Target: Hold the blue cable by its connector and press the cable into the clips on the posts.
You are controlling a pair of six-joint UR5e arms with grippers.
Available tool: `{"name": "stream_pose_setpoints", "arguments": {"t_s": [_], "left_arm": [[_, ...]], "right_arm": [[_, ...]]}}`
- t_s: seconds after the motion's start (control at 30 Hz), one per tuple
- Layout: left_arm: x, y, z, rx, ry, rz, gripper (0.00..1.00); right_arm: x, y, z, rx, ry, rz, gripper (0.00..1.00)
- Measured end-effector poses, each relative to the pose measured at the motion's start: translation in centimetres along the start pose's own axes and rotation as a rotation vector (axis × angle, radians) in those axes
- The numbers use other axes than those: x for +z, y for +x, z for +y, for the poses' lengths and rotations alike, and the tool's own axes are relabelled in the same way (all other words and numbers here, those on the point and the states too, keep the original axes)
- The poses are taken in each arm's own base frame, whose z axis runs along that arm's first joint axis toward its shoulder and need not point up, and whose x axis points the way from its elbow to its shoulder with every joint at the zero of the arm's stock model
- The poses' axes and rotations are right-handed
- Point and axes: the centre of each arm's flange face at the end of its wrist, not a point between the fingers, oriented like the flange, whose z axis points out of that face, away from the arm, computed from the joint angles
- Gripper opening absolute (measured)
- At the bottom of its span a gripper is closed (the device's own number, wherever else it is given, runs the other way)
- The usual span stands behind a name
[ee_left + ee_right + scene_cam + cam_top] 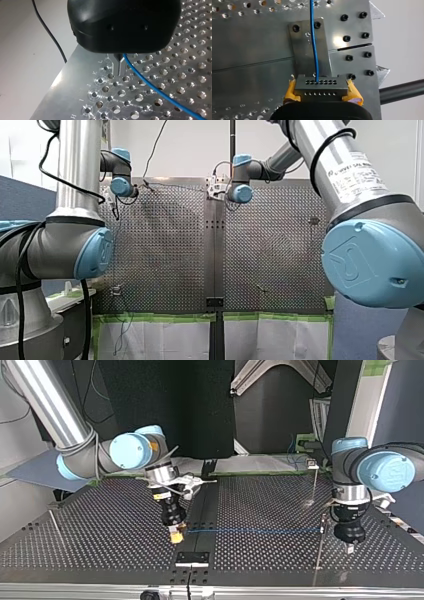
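A perforated metal worktop (270, 505) fills the scene, and in the top view the space behind it is dark. My right arm comes in at the top view's left, and my right gripper (176, 535) hangs low over the middle of the worktop. Its yellow pads (354, 93) are closed on both sides of a grey connector (321, 86), a small block with rows of round holes. The blue cable (250, 531) goes out of one of these holes. In the right wrist view it runs straight ahead of the gripper, over a small metal plate (308, 50) that is fixed with black screws.

In the top view the cable is stretched in an almost straight line just above the worktop, from the connector toward my left gripper (350, 547) at the view's right. There it reaches a thin upright post (319, 552) that stands just beside this gripper. In the left wrist view the cable comes out from under the black gripper body. I cannot tell if this gripper is open or closed, or if it holds the cable.
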Motion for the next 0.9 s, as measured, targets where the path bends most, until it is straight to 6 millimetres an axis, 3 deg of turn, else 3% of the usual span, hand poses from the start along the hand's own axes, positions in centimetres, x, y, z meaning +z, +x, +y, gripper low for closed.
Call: {"name": "stream_pose_setpoints", "arguments": {"t_s": [0.13, 0.17, 0.2, 0.27, 0.3, 0.37, 0.4, 0.43, 0.47, 0.7, 0.9], "left_arm": [[0.0, 0.0, 0.0, 0.003, 0.000, 0.001, 0.00], [0.0, 0.0, 0.0, 0.006, -0.001, 0.002, 0.19], [0.0, 0.0, 0.1, 0.010, -0.005, 0.002, 0.19], [-0.2, 0.0, 0.1, 0.018, -0.017, 0.005, 0.43], [-0.2, 0.0, 0.1, 0.020, -0.024, 0.006, 0.43], [-0.4, -0.1, 0.2, 0.024, -0.035, 0.009, 0.68], [-0.5, -0.2, 0.2, 0.025, -0.038, 0.011, 0.68], [-0.6, -0.2, 0.2, 0.027, -0.045, 0.015, 0.88], [-0.7, -0.3, 0.3, 0.028, -0.052, 0.018, 1.00], [-2.2, -1.6, -0.2, 0.020, -0.098, 0.033, 1.00], [-4.9, -1.9, -1.1, 0.004, -0.073, 0.091, 1.00]], "right_arm": [[0.2, 0.1, -0.1, 0.000, 0.010, 0.000, 0.00], [0.2, 0.1, -0.2, 0.000, 0.012, 0.000, 0.00], [0.2, 0.1, -0.2, 0.000, 0.013, 0.000, 0.00], [0.2, 0.1, -0.4, 0.001, 0.017, 0.000, 0.00], [0.2, 0.1, -0.5, 0.001, 0.018, -0.001, 0.00], [0.1, 0.1, -0.7, 0.001, 0.021, -0.002, 0.00], [0.1, 0.0, -0.7, 0.001, 0.021, -0.002, 0.00], [0.1, 0.0, -0.7, 0.001, 0.022, -0.003, 0.00], [0.1, 0.0, -0.7, 0.001, 0.022, -0.004, 0.00], [0.0, 0.0, -0.8, 0.002, 0.023, -0.010, 0.00], [0.0, -0.1, -1.0, 0.002, 0.025, -0.016, 0.00]]}}
